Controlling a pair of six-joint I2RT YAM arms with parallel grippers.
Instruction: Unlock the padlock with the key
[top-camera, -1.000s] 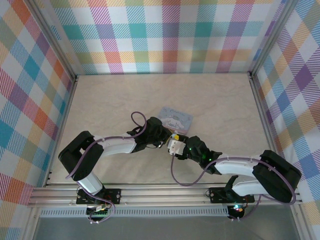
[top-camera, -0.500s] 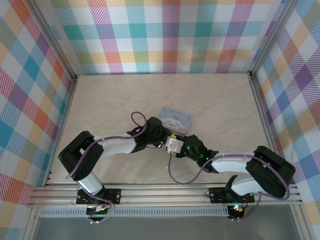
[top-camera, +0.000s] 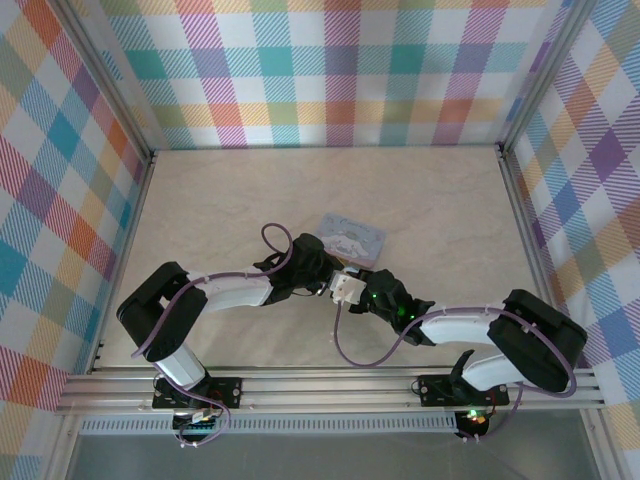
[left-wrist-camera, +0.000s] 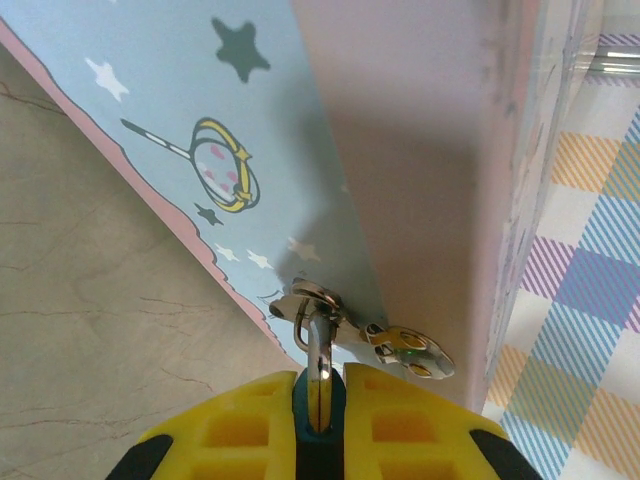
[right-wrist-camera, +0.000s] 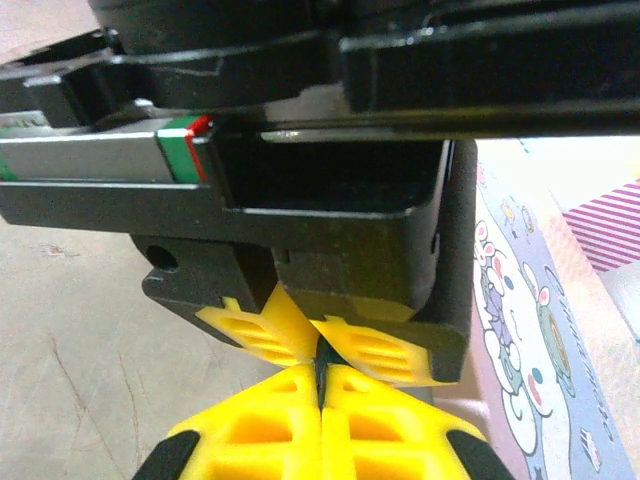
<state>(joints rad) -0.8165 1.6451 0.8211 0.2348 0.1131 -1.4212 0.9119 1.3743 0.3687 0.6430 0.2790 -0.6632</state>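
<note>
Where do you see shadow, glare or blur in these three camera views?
Top view: even light, sharp, faint shadows beneath the arms. Left wrist view: on the tin the pink side is shaded; the padlock glints. Right wrist view: the left gripper looms dark and soft; the tin washes out.

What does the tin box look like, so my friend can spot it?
In the middle of the beige table, beyond where the left pincer and right pincer meet, lies the tin, flat and rectangular. It alone is light blue with a white cartoon character.
</note>
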